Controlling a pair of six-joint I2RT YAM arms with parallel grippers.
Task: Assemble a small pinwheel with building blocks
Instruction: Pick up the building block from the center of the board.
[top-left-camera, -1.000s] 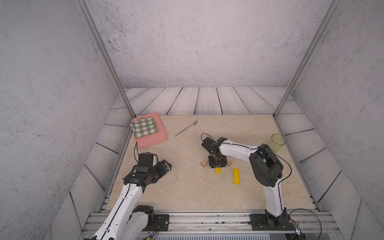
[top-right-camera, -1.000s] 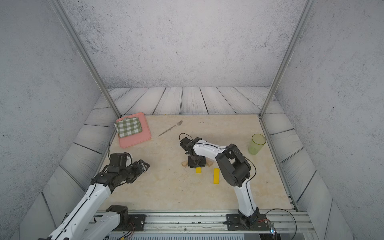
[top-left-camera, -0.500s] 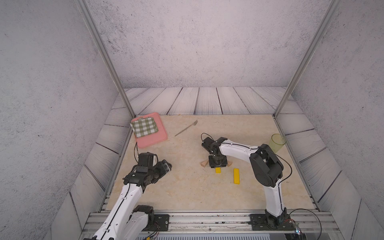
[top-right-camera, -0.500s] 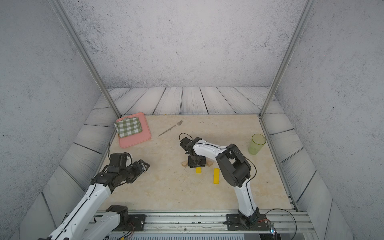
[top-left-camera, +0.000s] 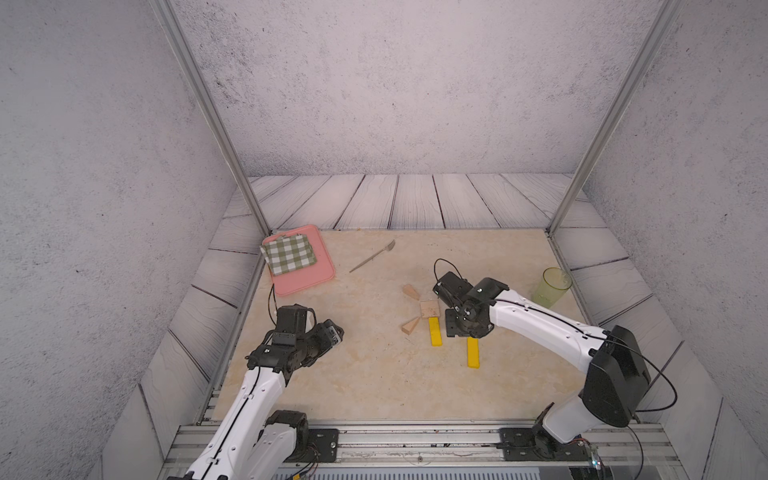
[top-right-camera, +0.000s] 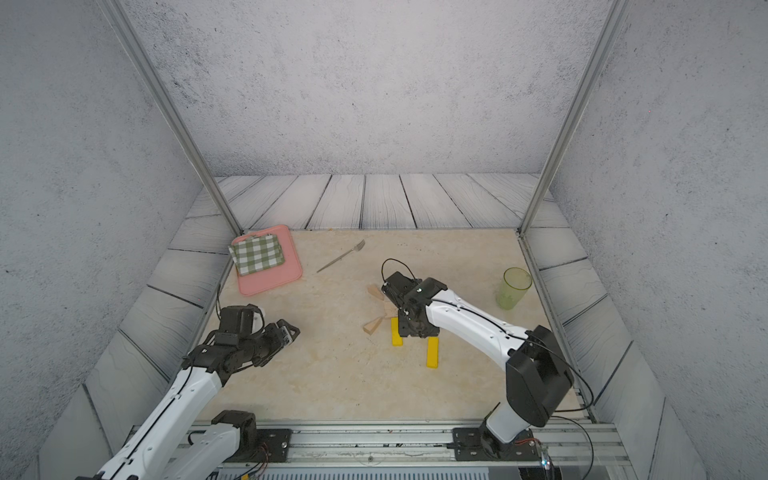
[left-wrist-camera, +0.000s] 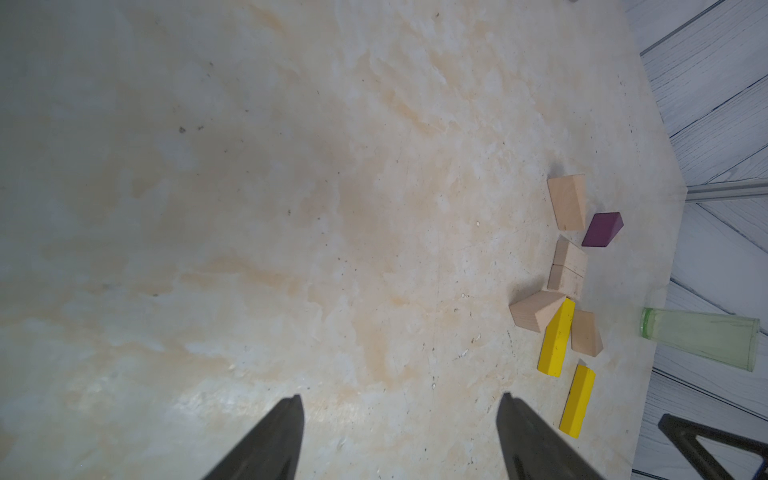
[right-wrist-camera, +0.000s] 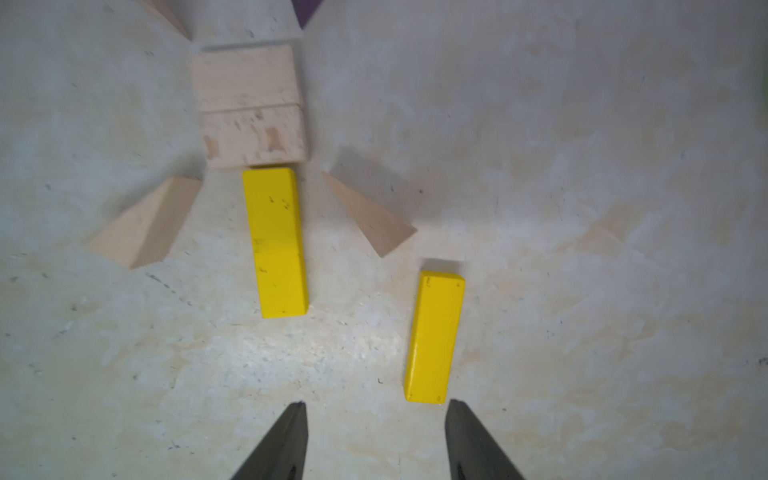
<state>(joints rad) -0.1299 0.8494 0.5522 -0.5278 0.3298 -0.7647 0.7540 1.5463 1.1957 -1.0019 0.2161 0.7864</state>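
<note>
The pinwheel lies part-built on the table: two tan rectangular blocks form a square (right-wrist-camera: 249, 108) (top-left-camera: 429, 308). One yellow bar (right-wrist-camera: 276, 243) (top-left-camera: 434, 331) butts against the square's near edge. Tan wedges (right-wrist-camera: 145, 224) (right-wrist-camera: 370, 216) flank that bar, and a third tan wedge (top-left-camera: 410, 291) sits at a far corner. The purple wedge (left-wrist-camera: 602, 230) lies beside it. A second yellow bar (right-wrist-camera: 434, 336) (top-left-camera: 473, 352) lies loose. My right gripper (right-wrist-camera: 374, 403) (top-left-camera: 459, 328) hovers open and empty, one fingertip by the loose bar's end. My left gripper (left-wrist-camera: 401, 397) (top-left-camera: 332, 332) is open over bare table.
A pink tray (top-left-camera: 307, 278) with a green checked cloth (top-left-camera: 288, 254) is at the back left. A grey fork (top-left-camera: 372, 257) lies behind the blocks. A green translucent cup (top-left-camera: 552, 286) stands at the right edge. Metal frame posts stand at the back corners.
My right gripper has opened wider and shifted right, off the yellow bar by the square, which now shows in full. The left arm has not moved.
</note>
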